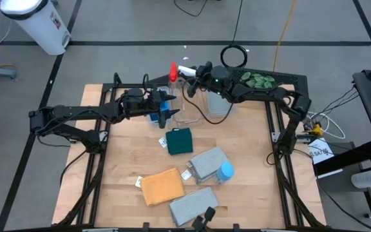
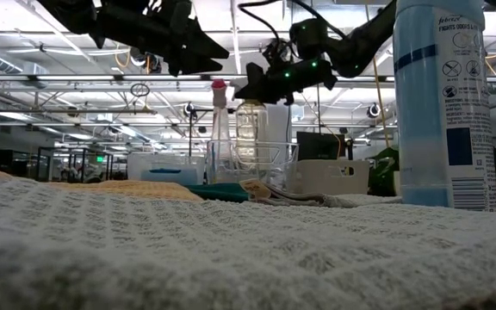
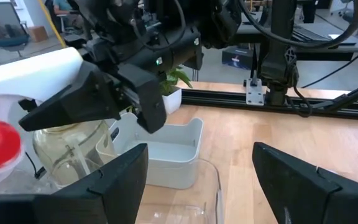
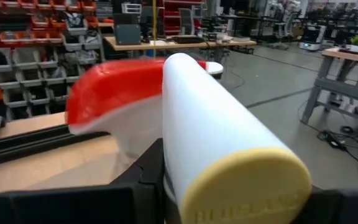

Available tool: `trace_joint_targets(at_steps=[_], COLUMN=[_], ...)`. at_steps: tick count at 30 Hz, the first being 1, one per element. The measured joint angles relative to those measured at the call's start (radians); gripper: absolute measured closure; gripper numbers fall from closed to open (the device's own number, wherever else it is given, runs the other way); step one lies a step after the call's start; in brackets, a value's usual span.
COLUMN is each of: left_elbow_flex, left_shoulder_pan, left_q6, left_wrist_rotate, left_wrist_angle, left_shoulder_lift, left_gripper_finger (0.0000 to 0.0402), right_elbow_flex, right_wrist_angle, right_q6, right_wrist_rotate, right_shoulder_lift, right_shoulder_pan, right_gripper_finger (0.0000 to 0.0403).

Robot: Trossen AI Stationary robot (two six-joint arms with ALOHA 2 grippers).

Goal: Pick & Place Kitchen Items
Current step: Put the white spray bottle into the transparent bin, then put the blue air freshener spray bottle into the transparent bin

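Right wrist view shows my right gripper [image 1: 189, 71] with jaws clamped on the white cylinder [image 4: 229, 143], held over the far clear bin [image 1: 192, 103]. My left gripper [image 1: 167, 111], jaws wide, hovers close; I fear a collision or a tipped red-topped bottle [image 1: 172, 72].

A light wooden tabletop [image 1: 127, 161] sits inside a black metal frame [image 1: 282, 174] on a grey floor marked with dark lines. A white bin [image 1: 37, 22] stands on the floor off toward ten o'clock. A green leafy plant [image 1: 257, 80] in a white pot sits at the tabletop's one o'clock corner, with a coil of black cable [image 1: 235, 56] on the floor just beyond it. Clear rectangular plastic bins [image 1: 219, 104] stand near twelve o'clock. A yellow cable [image 1: 282, 32] crosses the floor beyond the plant.
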Motion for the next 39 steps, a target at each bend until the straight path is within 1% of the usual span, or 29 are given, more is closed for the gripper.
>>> trace_joint_targets(at_steps=[4,5,10,12,15,18,22,26,33,39], left_elbow_flex=[0.000,0.000,0.000,0.000,0.000,0.000,0.000,0.000,0.000,0.000], left_shoulder_pan=[0.001,0.001,0.000,0.000,0.000,0.000,0.000,0.000,0.000,0.000], left_q6=[0.000,0.000,0.000,0.000,0.000,-0.002,-0.004,-0.004,-0.009,-0.010], left_wrist_rotate=[0.000,0.000,0.000,0.000,0.000,0.000,0.000,0.000,0.000,0.000], left_wrist_angle=[0.000,0.001,0.001,0.001,0.001,0.001,0.001,0.001,0.001,-0.004], left_shoulder_lift=[0.000,0.000,0.000,0.000,0.000,0.000,0.000,0.000,0.000,0.000], left_gripper_finger=[0.0114,0.0114,0.0114,0.0114,0.0115,0.0114,0.0114,0.0114,0.0114,0.0114], right_elbow_flex=[0.000,0.000,0.000,0.000,0.000,0.000,0.000,0.000,0.000,0.000], right_wrist_angle=[-0.003,-0.003,-0.002,-0.002,-0.002,-0.017,-0.076,-0.192,-0.519,-0.796], right_q6=[0.000,0.000,0.000,0.000,0.000,0.000,-0.005,-0.007,-0.007,0.028], right_wrist_rotate=[0.001,0.001,0.000,0.000,-0.003,-0.003,-0.004,-0.003,-0.004,-0.004], right_shoulder_lift=[0.002,0.002,0.001,0.001,0.001,-0.007,-0.063,-0.144,-0.336,-0.513], right_shoulder_pan=[0.000,0.000,0.000,0.001,0.001,0.001,0.002,0.008,0.057,0.157], right_gripper_finger=[0.0298,0.0291,0.0204,0.0177,0.0150,0.0134,0.0124,0.0124,0.0134,0.0146])
